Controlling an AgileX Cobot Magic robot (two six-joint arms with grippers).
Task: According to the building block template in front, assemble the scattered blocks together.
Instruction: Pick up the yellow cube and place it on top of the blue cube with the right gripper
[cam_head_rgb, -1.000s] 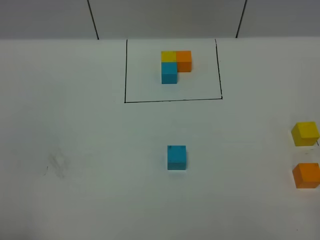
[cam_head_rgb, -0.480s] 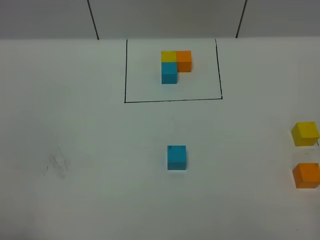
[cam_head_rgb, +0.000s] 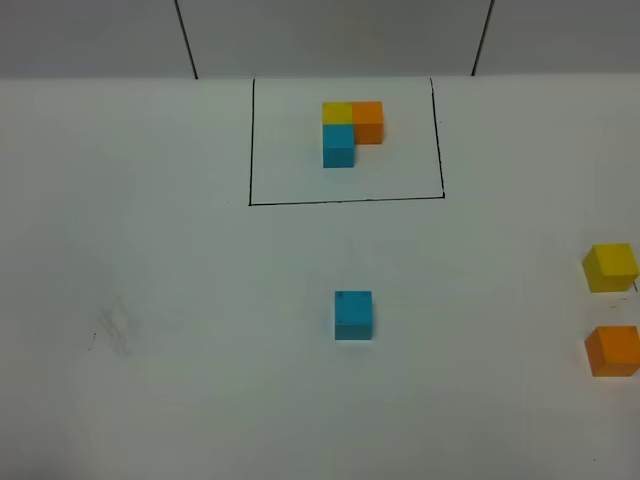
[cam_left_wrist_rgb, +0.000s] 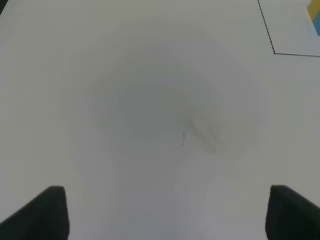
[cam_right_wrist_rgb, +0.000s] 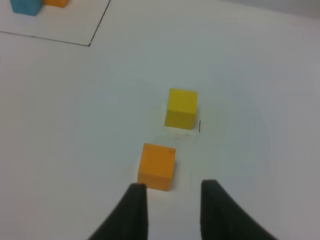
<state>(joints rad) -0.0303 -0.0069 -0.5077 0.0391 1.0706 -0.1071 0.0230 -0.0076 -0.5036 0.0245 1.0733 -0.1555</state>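
The building block template (cam_head_rgb: 352, 130), a yellow, orange and blue L, sits inside the black drawn rectangle (cam_head_rgb: 346, 200) at the back middle. Of the scattered blocks, the sky blue cube (cam_head_rgb: 353, 315) stands alone at the table's centre. The yellow cube (cam_head_rgb: 611, 267) and the orange cube (cam_head_rgb: 613, 350) sit near the right edge. Neither gripper shows in the high view. My right gripper (cam_right_wrist_rgb: 172, 210) is open and empty, just short of the orange cube (cam_right_wrist_rgb: 157, 166), with the yellow cube (cam_right_wrist_rgb: 181, 108) beyond it. My left gripper (cam_left_wrist_rgb: 172, 215) is wide open and empty over bare table.
A faint grey smudge (cam_head_rgb: 115, 328) marks the white table on the left; it also shows in the left wrist view (cam_left_wrist_rgb: 200, 132). A corner of the rectangle (cam_left_wrist_rgb: 274, 52) shows there too. The table's back edge (cam_head_rgb: 100, 78) meets a grey wall.
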